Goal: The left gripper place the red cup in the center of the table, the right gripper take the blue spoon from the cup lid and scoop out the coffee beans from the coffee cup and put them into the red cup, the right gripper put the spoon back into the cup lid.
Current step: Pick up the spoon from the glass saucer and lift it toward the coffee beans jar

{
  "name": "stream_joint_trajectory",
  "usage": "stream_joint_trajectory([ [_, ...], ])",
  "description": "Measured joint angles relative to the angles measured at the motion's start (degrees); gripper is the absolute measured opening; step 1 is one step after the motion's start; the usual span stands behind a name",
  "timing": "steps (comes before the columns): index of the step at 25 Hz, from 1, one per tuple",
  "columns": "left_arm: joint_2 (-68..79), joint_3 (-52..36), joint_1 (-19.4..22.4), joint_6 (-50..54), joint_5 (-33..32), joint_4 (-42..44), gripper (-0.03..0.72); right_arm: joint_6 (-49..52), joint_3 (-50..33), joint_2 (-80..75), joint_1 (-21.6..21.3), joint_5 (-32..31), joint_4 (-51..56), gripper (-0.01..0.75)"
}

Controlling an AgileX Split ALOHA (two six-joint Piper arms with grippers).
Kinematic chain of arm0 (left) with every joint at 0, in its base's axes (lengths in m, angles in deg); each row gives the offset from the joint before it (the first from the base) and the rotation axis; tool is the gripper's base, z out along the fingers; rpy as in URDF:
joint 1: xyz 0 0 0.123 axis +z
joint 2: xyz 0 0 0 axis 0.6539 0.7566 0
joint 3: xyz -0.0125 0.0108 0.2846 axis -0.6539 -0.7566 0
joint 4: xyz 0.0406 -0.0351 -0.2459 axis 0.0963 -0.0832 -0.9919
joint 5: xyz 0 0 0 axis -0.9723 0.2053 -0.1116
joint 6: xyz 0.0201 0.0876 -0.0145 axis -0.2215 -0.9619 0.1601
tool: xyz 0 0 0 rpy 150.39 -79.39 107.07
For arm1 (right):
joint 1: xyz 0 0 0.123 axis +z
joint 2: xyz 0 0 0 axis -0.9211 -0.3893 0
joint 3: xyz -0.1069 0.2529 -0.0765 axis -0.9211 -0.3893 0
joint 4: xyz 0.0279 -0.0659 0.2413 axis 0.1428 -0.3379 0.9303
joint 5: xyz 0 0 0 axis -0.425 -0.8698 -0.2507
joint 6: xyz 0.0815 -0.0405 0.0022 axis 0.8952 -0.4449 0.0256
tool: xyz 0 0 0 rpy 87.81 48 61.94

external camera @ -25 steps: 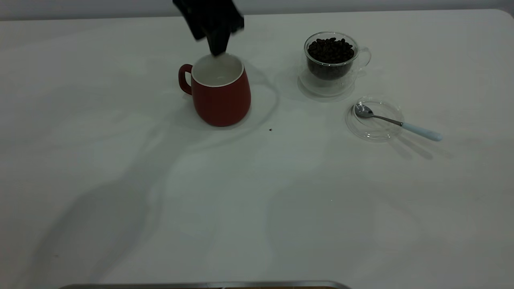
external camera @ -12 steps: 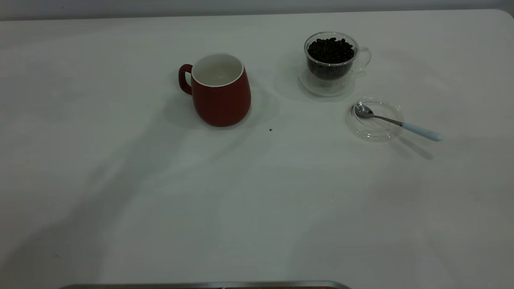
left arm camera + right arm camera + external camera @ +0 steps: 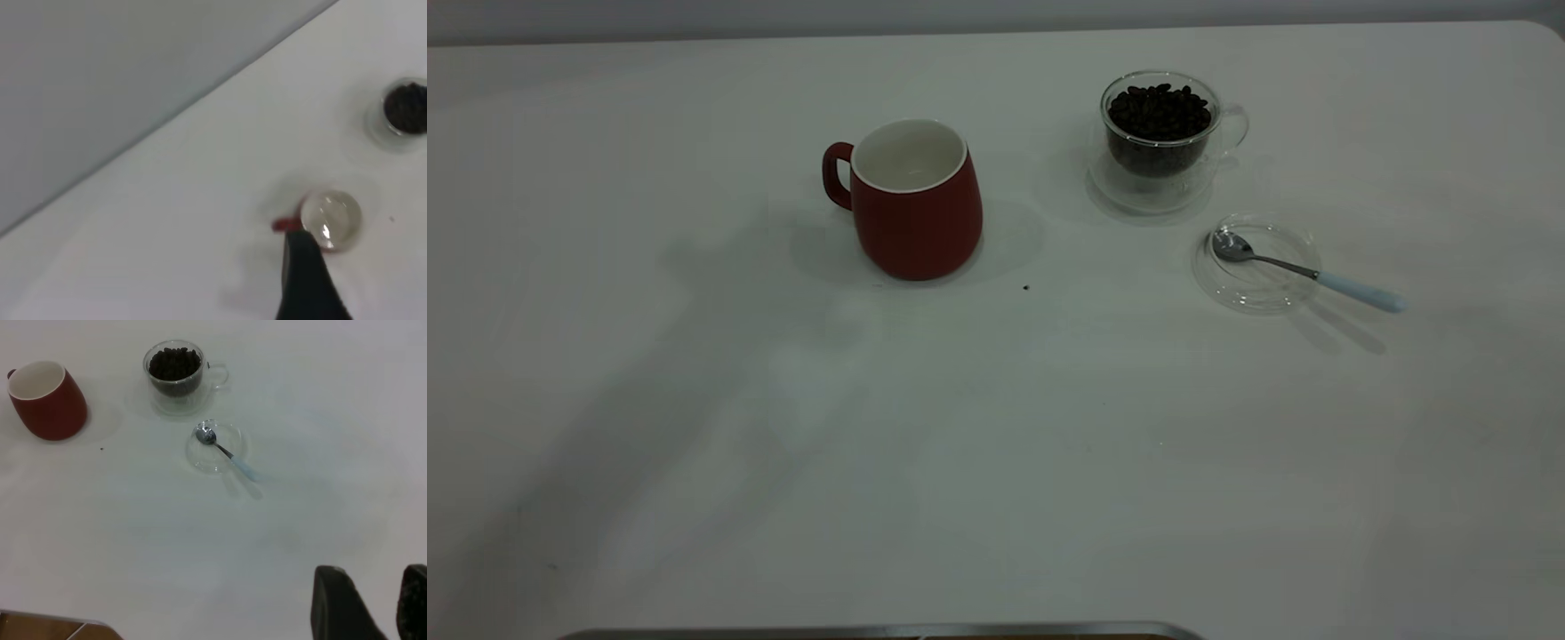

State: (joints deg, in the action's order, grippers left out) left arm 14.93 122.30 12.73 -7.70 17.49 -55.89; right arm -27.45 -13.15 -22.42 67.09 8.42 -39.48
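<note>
A white table (image 3: pixel 996 444) holds four items under grey, shadowed light. The red cup (image 3: pixel 916 209) stands upright near the middle, handle pointing away from the coffee cup (image 3: pixel 1160 133). That clear glass cup, heaped with dark coffee beans (image 3: pixel 1159 111), sits well apart from the red cup. Just beside the coffee cup lies the cup lid (image 3: pixel 1254 262), a clear disc. The blue spoon (image 3: pixel 1303 271) rests across it, bowl inside the lid, pale handle overhanging the rim, away from the red cup. A dark speck (image 3: pixel 1025 287) lies near the red cup's base. The right gripper (image 3: pixel 383 603) hangs spread, far from the lid. One left gripper finger (image 3: pixel 307 280) shows above the red cup; that gripper is open.
</note>
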Motion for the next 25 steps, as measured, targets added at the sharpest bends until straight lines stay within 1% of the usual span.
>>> stream_joint_trajectory([
  [2, -6.19, -7.18, 0.00, 1.35, 0.00, 0.00, 0.500, 0.00, 0.00, 0.00, 0.00, 0.00, 0.00, 0.263],
  [6, -17.71, -24.94, 0.00, 3.67, 0.00, -0.22, 0.500, 0.00, 0.00, 0.00, 0.00, 0.00, 0.00, 0.263],
  [11, -29.39, -48.55, 0.00, 7.79, 0.00, -0.61, 0.500, 0.00, 0.00, 0.00, 0.00, 0.00, 0.00, 0.263],
  [15, -37.83, -64.29, 0.00, 10.13, 0.00, -1.76, 0.500, 0.00, 0.00, 0.00, 0.00, 0.00, 0.00, 0.263],
  [20, -48.94, -76.97, 0.00, 10.98, 1.34, -4.50, 0.500, 0.00, 0.00, 0.00, 0.00, 0.00, 0.00, 0.263],
  [24, -57.82, -83.34, 0.00, 10.98, 4.22, -4.52, 0.500, 0.00, 0.00, 0.00, 0.00, 0.00, 0.00, 0.263],
  [25, -60.09, -84.41, 0.00, 10.98, 4.05, -4.52, 0.500, 0.00, 0.00, 0.00, 0.00, 0.00, 0.00, 0.263],
])
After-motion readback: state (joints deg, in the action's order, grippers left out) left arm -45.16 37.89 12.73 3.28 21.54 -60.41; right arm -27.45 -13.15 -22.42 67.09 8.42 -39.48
